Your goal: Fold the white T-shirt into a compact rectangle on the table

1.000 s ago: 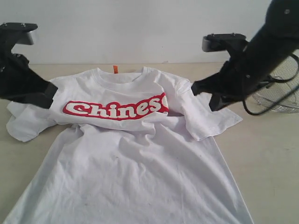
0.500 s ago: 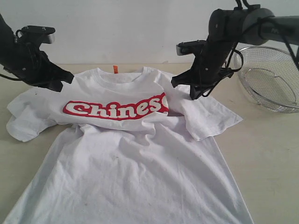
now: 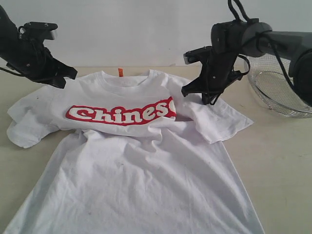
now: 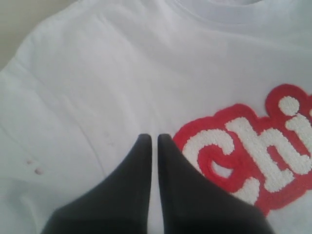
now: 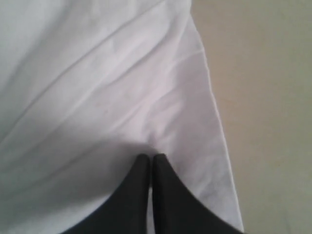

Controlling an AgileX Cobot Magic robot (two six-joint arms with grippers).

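I have the white T-shirt [image 3: 141,161] lying front-up on the worktop [image 3: 282,161], wrinkled, with its collar at the far side. The red banner [image 3: 122,113] reads "Chines"; a fold of cloth covers whatever follows. The orange neck tag [image 3: 120,72] is too small to read. My left claw [image 4: 151,139] is pinched closed and empty above the fabric beside "Ch". My right claw [image 5: 148,158] is likewise closed and empty, over a sleeve near its edge.

Left arm [image 3: 30,61] and right arm [image 3: 253,36] are matte black, with looping cables [image 3: 236,9] and tapered fingers [image 4: 136,195].
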